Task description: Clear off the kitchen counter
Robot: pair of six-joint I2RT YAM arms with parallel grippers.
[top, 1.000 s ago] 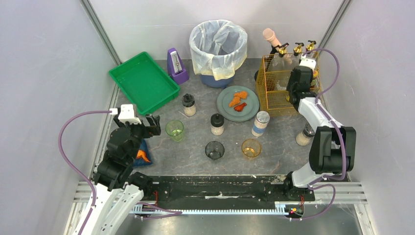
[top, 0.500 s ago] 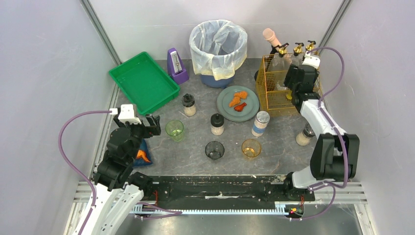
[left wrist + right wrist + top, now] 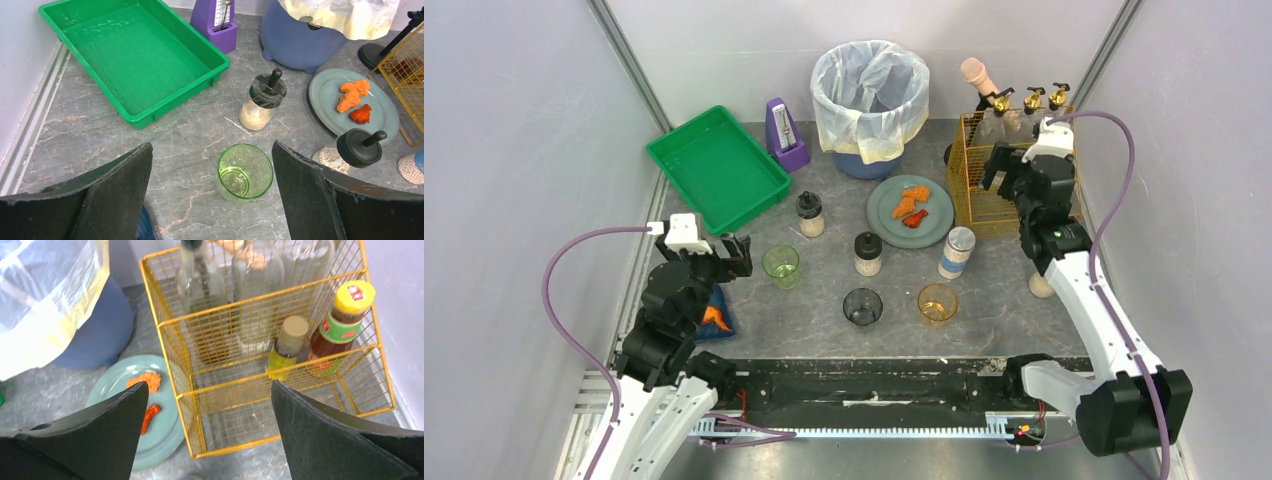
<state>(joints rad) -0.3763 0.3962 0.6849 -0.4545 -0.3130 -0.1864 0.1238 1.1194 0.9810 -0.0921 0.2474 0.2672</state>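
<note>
I'm between things: my right gripper hangs wide open, empty, over the yellow wire basket. Next I should grab the blue-and-white tin beside it.

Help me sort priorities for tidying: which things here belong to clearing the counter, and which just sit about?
Job, likely: kitchen counter, green cup, shaker jar, plate with food scraps, amber glass, dark glass.
Just there, likely: purple metronome, black rail.
</note>
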